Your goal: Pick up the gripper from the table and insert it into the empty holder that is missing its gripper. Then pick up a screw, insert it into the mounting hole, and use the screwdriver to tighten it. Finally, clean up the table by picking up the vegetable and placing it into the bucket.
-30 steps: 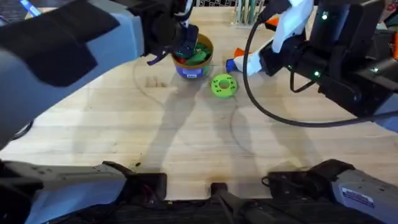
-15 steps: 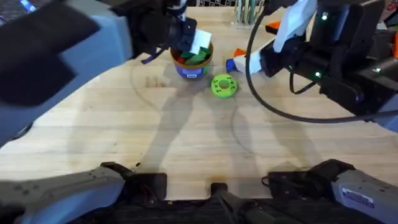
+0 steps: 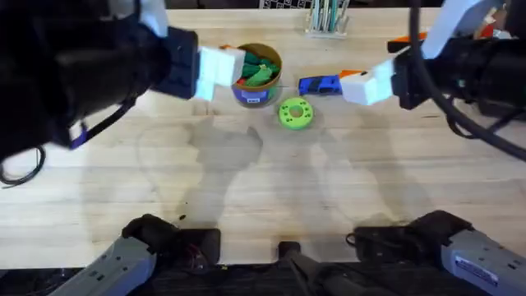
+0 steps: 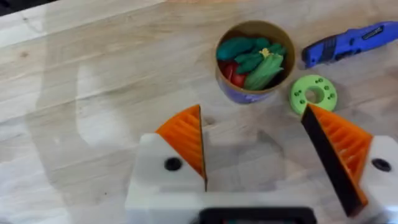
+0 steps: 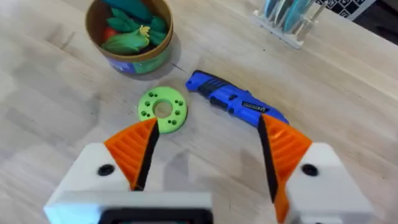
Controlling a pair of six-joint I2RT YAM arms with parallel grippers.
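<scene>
Both sets of jaws stand wide open and empty. The vegetable [image 4: 235, 47] already lies in the bucket [image 3: 256, 92], upper centre of the overhead frame; smooth, light plastic, best pinched across its middle if handled.

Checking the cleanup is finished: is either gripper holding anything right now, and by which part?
Nothing is held. The left gripper and the right gripper are both open, with only bare table between their fingers.
</scene>
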